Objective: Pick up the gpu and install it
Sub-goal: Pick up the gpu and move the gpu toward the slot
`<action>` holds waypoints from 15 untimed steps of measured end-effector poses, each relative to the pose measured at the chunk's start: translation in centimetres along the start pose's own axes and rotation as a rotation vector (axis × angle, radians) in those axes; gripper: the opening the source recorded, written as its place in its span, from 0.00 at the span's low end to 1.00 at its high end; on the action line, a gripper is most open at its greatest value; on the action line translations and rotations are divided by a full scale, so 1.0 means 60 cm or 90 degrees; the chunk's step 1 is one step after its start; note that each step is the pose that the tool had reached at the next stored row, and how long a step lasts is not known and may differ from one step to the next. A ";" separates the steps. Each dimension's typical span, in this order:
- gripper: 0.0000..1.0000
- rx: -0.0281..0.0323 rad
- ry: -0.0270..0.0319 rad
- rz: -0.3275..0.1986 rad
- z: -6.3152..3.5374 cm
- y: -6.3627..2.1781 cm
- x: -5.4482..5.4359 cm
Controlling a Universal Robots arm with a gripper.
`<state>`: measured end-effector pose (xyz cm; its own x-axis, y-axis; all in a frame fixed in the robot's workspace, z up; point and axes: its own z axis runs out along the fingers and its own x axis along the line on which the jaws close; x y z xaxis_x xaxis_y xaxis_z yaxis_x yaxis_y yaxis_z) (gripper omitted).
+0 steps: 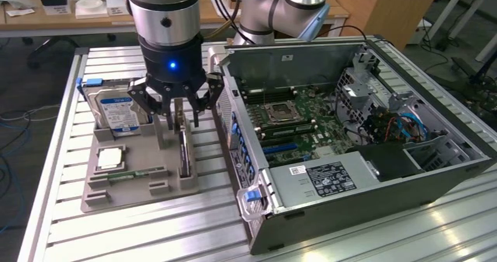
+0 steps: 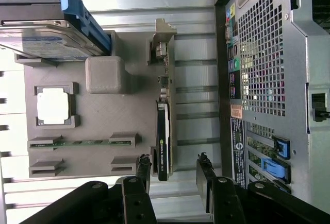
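Narrow open strip between upright gpu [image 2: 162,141] and computer case [image 2: 263,54]; tray post [image 2: 104,74] opposite.

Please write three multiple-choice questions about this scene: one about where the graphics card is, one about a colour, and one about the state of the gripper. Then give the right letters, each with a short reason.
1. Where is the graphics card?
A. On its edge in the grey tray
B. Flat on a shelf
C. Hanging in the air

2. Which colour is on the label of the hard drive?
A. Red
B. Blue
C. Yellow

3. How is the gripper?
A. Shut on the hard drive
B. Shut on the graphics card
C. Open, above the graphics card

Answers:
1 A: the card stands upright in a slot of the tray.
2 B: the label has a blue band.
3 C: the fingers stand well apart, one on each side of the card's end.
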<state>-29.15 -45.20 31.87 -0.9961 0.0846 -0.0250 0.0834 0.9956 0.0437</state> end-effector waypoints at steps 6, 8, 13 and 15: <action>0.49 0.0001 0.0001 0.000 0.004 0.000 0.000; 0.49 0.0002 0.0001 0.000 0.004 0.000 0.000; 0.49 0.0000 0.0000 0.000 0.005 0.000 0.000; 0.49 0.0000 0.0000 0.000 0.005 0.000 0.000</action>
<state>-29.15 -45.20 31.58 -0.9961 0.0846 -0.0250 0.0835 0.9956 0.0437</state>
